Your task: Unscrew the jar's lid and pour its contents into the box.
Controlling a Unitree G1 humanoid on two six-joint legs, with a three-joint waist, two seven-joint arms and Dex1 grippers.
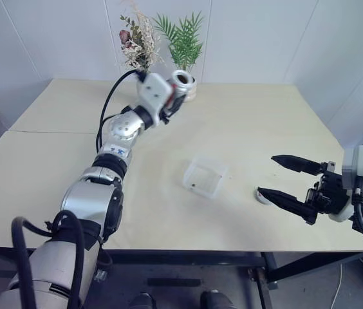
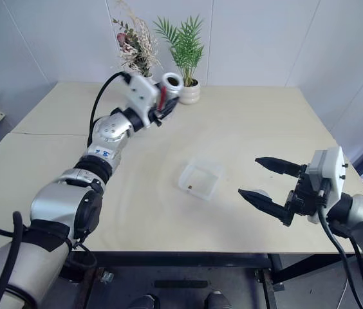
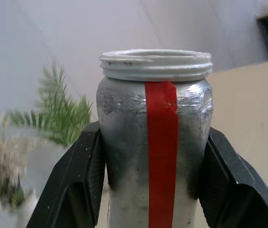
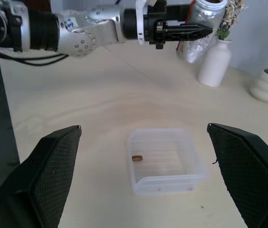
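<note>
The left fingers (image 3: 89, 180) are clamping one open jar (image 3: 155, 142) high above the bench (image 1: 246, 129). The right fingers (image 4: 248, 171) are spread wide, empty. One box (image 4: 165, 159) is holding one dark bit (image 4: 137, 158); one lid (image 1: 262, 195) is lying beside it.

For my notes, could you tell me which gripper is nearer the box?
Right: the right gripper hovers open just beside the box; the left gripper holds the jar raised farther back.
</note>
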